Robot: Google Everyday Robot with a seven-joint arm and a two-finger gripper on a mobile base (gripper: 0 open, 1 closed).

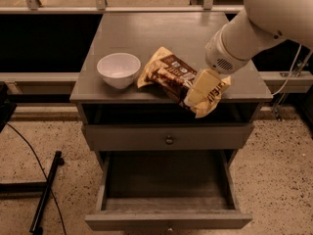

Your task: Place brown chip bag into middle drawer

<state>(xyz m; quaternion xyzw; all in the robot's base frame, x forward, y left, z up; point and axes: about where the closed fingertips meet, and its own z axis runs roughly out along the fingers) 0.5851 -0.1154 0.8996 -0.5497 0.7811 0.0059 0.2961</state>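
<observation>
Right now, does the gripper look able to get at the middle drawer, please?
Probably yes. The gripper is at the end of the chip bag by the cabinet top's front edge. The middle drawer stands pulled out below it, and the upper drawer is shut, so nothing seems to block the way down once the gripper moves out past the front edge.

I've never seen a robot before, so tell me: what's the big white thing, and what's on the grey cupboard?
The big white thing is a robot's arm. One camera looks down at it from the front. A brown chip bag lies on the grey cabinet top beside a white bowl. The arm's hand is at the bag's end away from the bowl. I cannot tell whether the hand is gripping the bag. Below, the middle drawer is pulled open, with nothing inside.
</observation>
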